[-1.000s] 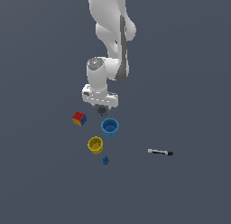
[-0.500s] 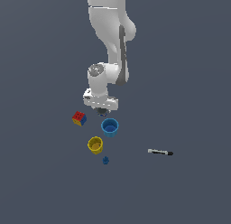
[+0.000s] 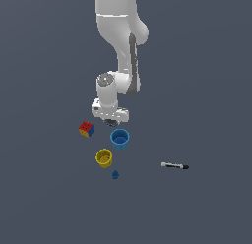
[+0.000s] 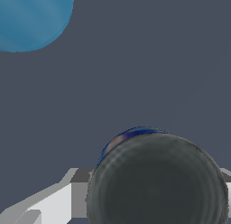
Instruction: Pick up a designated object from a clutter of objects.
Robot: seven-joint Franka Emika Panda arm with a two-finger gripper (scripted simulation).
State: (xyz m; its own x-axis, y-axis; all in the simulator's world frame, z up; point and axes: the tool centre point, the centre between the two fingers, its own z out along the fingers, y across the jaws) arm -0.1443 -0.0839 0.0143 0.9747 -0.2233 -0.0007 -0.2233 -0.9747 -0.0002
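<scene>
The designated object [image 4: 158, 182], a dark grey round squat item with a blue and red rim showing behind it, fills the near part of the wrist view. My gripper [image 3: 112, 122] is shut on it, with a grey finger [image 4: 79, 191] against its side. In the exterior view it is only a dark spot under the hand, just above the blue cup [image 3: 119, 138]. The rest of the clutter lies nearby: a multicoloured cube [image 3: 86, 129], a yellow cup [image 3: 104, 158], a tiny blue piece [image 3: 115, 174] and a black-and-white marker [image 3: 174, 166].
The blue cup [image 4: 34, 17] stands close beside the hand in the wrist view. The white arm [image 3: 120, 36] rises straight up behind the clutter. The floor is plain dark grey all round.
The wrist has sunk a little over the dark item. The cube, both cups, the blue piece and the marker have not moved.
</scene>
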